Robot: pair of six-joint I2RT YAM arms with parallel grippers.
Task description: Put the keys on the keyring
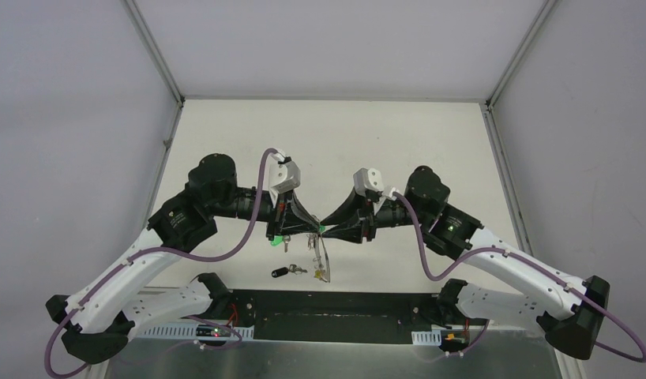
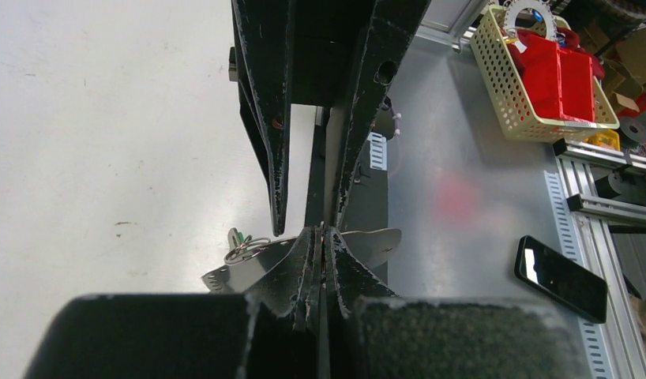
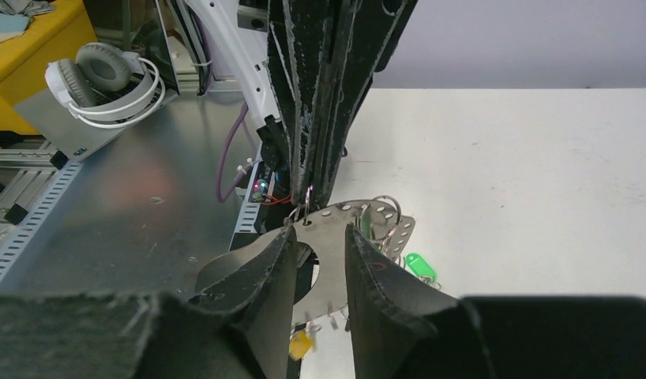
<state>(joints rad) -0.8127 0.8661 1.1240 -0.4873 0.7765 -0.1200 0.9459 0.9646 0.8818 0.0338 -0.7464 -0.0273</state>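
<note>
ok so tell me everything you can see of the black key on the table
The black key shows only in the top view: small, a black plastic-looking cap on the left end, a short silver metal blade pointing right. It lies flat on the white table, near its front edge, loose. Nothing but the table touches it.

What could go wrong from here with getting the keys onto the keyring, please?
The left pincer pinches the thin keyring only at its tip; it could slip or twist.
The right pincer, jaws apart, sits tip to tip with it; they may collide.
The black-capped key lies on the table, apart from the ring, with both arms busy.
</note>
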